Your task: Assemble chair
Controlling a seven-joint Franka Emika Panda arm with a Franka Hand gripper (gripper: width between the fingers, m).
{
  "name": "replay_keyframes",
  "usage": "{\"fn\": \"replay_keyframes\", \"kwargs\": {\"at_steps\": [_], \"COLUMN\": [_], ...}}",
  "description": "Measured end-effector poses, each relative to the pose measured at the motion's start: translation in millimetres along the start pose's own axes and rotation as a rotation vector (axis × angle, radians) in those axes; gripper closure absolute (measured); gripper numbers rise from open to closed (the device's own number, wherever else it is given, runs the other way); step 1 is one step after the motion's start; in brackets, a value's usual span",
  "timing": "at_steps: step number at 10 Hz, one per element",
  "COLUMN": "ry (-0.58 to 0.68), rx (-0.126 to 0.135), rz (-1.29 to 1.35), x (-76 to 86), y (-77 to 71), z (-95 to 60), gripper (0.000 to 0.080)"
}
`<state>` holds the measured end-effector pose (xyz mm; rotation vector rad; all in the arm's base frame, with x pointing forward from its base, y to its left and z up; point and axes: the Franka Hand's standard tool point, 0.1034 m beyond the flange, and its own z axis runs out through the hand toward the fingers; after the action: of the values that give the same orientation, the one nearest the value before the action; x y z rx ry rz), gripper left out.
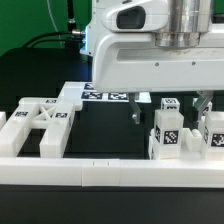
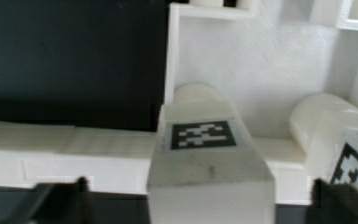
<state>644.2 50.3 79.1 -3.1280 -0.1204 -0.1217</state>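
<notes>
A chair post [image 1: 167,130], white and square with black-and-white tags, stands upright near the front rail. My gripper [image 1: 169,112] straddles its top. The dark fingers [image 1: 135,112] hang on either side of it. In the wrist view the same post [image 2: 208,150] fills the middle between the fingertips [image 2: 51,200]. A gap shows on each side, so my gripper [image 2: 197,205] is open around the post and not gripping it. A second post [image 1: 213,130] stands just to the exterior view's right, also seen at the right edge of the wrist view. An X-braced panel [image 1: 38,122] lies at the exterior view's left.
A long low white border rail [image 1: 100,172] runs along the front, close to both posts. The marker board [image 1: 102,95] lies flat behind the gripper on the black table. The arm's white body [image 1: 130,45] hides the back of the scene.
</notes>
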Motion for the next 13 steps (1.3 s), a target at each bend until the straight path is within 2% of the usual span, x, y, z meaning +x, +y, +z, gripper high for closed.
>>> {"fn": "replay_keyframes", "kwargs": {"at_steps": [1,2,3,5,7,10,12,13], "ry": [0.000,0.000,0.000,0.000,0.000,0.004,0.010,0.016], "rx": [0.000,0.001,0.002,0.003,0.002,0.032,0.042,0.060], "rz": [0.001,0.024,0.046,0.197,0.482,0.780,0.960,1.106], "x": [0.0,-0.1,-0.2,-0.3,-0.9,-0.6,-1.0,-1.8], "y": [0.0,0.0,-0.1,-0.2,-2.2,0.1,0.3,-0.1], "z": [0.0,0.1,0.1,0.4,0.2,0.8,1.2,1.2], "gripper": [0.0382,0.0382,0.0514,0.0514,0.0514,0.0514,0.0514,0.0514]}}
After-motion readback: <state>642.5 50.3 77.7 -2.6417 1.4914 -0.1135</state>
